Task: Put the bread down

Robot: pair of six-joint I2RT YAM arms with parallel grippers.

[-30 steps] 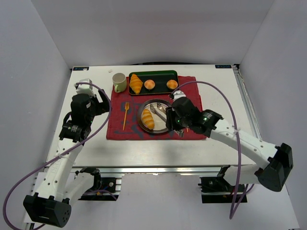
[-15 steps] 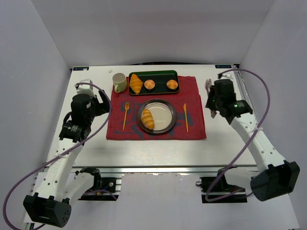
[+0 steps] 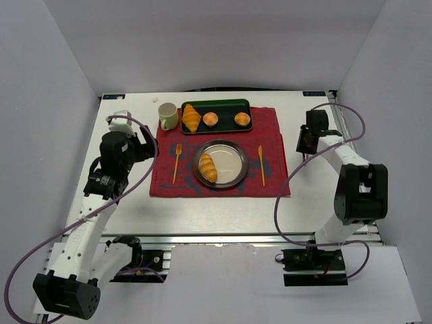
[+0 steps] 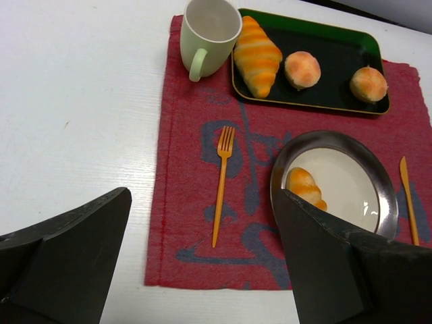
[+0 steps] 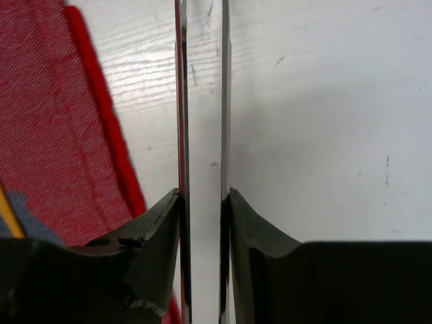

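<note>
The bread [image 3: 207, 167], a slim golden ridged roll, lies on the left part of the round metal plate [image 3: 236, 173] on the red mat. It also shows in the left wrist view [image 4: 305, 187], partly hidden by my finger. My right gripper [image 3: 310, 137] is over the white table, right of the mat and well away from the plate. It is shut on thin metal tongs [image 5: 223, 101], whose two blades run up between its fingers [image 5: 202, 197]. My left gripper [image 4: 202, 196] is open and empty, over the mat's left edge [image 3: 144, 145].
A green tray [image 3: 229, 104] behind the plate holds a larger croissant [image 3: 192, 117] and two round buns [image 3: 210, 119]. A pale mug [image 3: 167, 115] stands left of the tray. An orange fork [image 3: 177, 162] and an orange knife [image 3: 261, 164] flank the plate.
My right arm has swung from over the plate out to the table right of the mat, with the tongs in it. The bread stays on the plate. The left arm has not moved.
</note>
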